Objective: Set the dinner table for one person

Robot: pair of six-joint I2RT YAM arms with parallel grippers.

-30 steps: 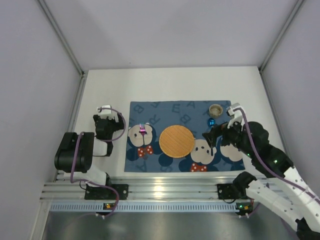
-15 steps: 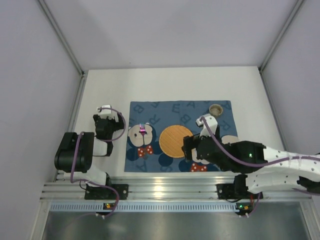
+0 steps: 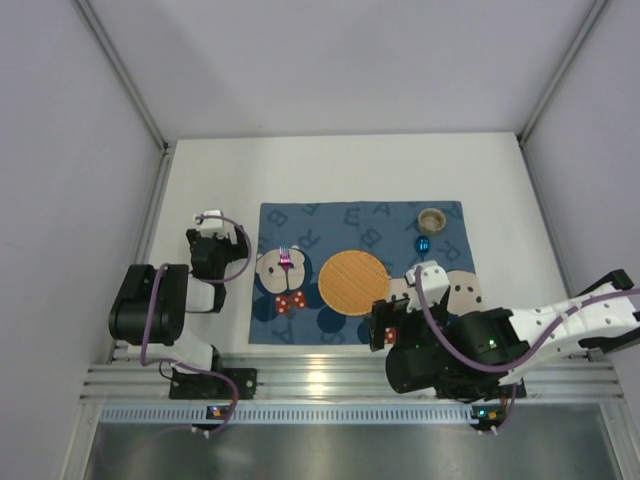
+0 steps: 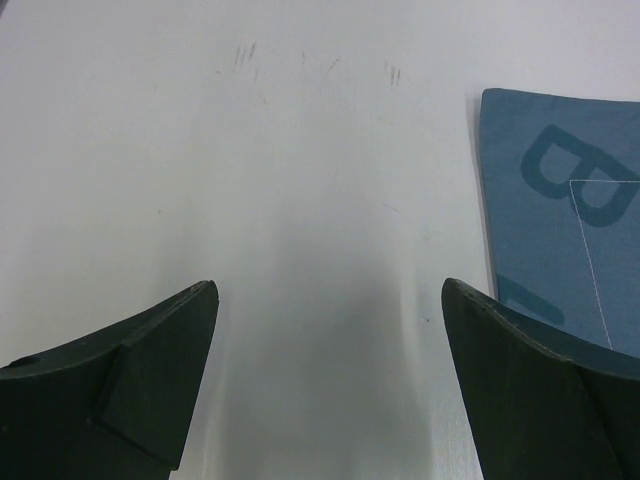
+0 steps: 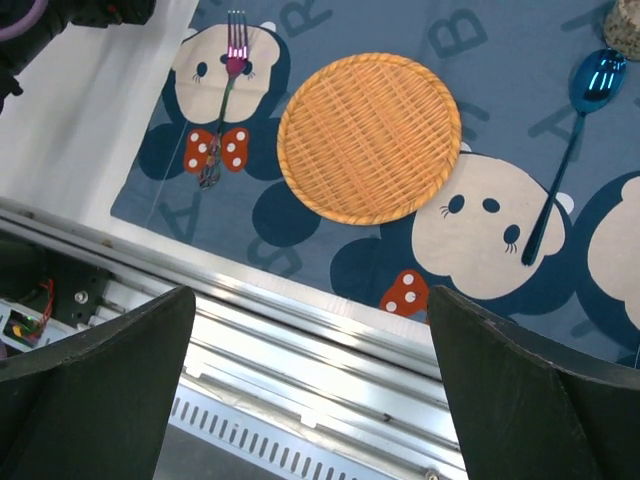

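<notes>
A white worktop between pale walls carries a blue placemat at mid-frame: woven plate central, fork left, spoon right. The right tool hangs released and empty at lower centre. The spoon lies to its upper right, its handle running straight down the frame, nearer this arm. The left tool, also released, hovers over bare worktop left of the mat.
</notes>
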